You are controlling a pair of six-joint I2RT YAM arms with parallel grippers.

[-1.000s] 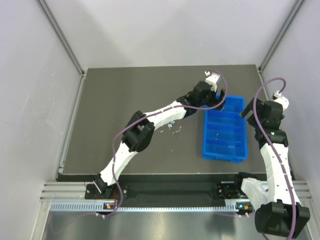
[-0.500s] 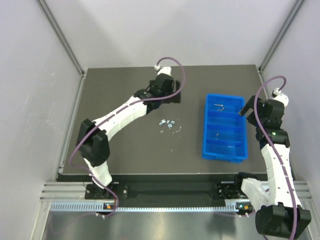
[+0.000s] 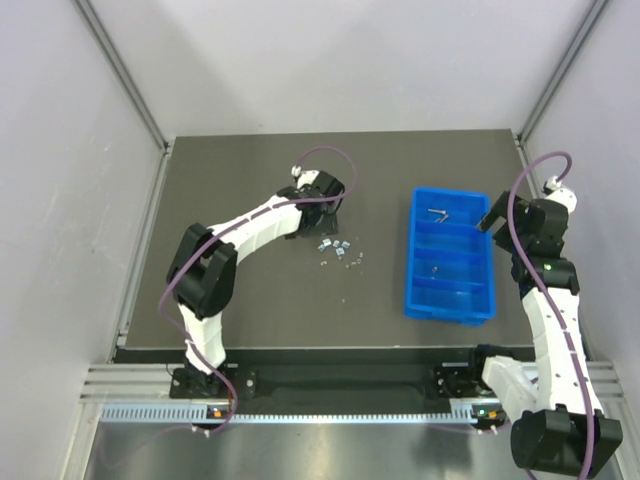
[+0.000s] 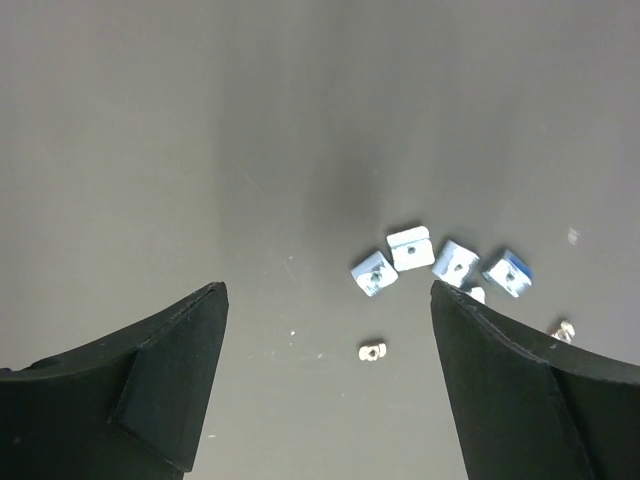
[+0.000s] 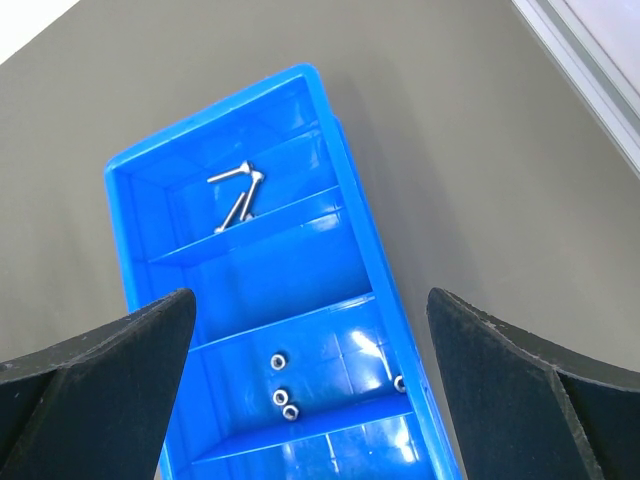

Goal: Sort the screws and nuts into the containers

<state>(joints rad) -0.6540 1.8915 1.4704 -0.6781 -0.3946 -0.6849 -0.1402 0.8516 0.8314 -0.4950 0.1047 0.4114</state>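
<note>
Dark table (image 3: 250,300) | left fingers (image 4: 150,390) returned from tray (image 3: 452,240) to nuts (image 4: 409,248), spread

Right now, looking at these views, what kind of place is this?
Probably a lab robot test cell. Pale panels in aluminium framing enclose a dark table; the left arm and right arm are bolted at its near edge; a blue tray and loose nuts lie on it.
</note>
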